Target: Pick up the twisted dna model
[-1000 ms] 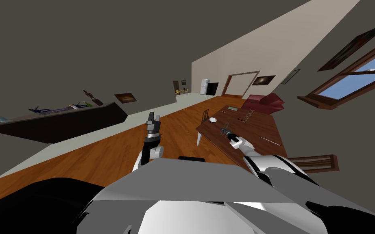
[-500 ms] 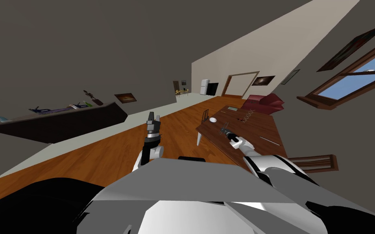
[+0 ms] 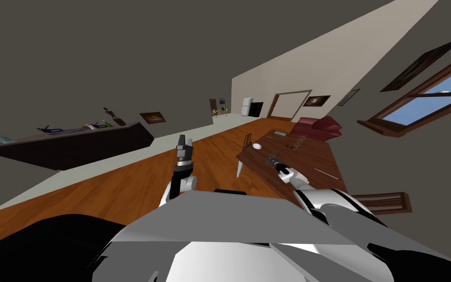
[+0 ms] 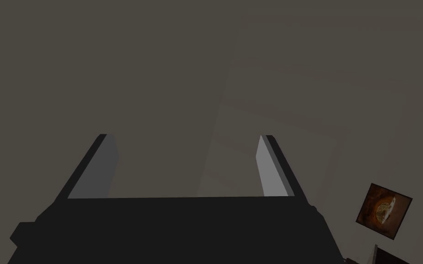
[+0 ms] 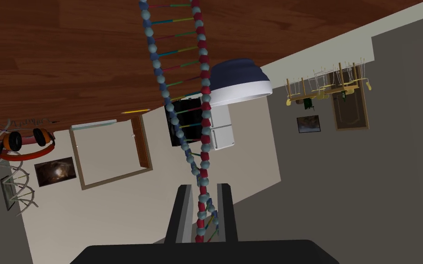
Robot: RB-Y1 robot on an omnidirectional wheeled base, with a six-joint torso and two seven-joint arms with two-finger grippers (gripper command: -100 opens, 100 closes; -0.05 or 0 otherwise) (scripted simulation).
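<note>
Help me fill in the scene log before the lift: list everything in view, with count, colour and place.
beaded DNA model: one, blue and red strands, coloured rungs, over the table, near end in the right claw.
pale helix model: one, whitish, beside the headphones.
headphones: one pair, orange and black, on the table.
bowl: one, dark blue and white, at the table's edge.
table: one, brown wood, ahead on my right.
armchair: one, red, beyond the table.
fridge: one, white, far end of the room.
left claw: one, grey fingers open, raised over the floor.
right claw: one, grey fingers shut on the beaded DNA model.
</note>
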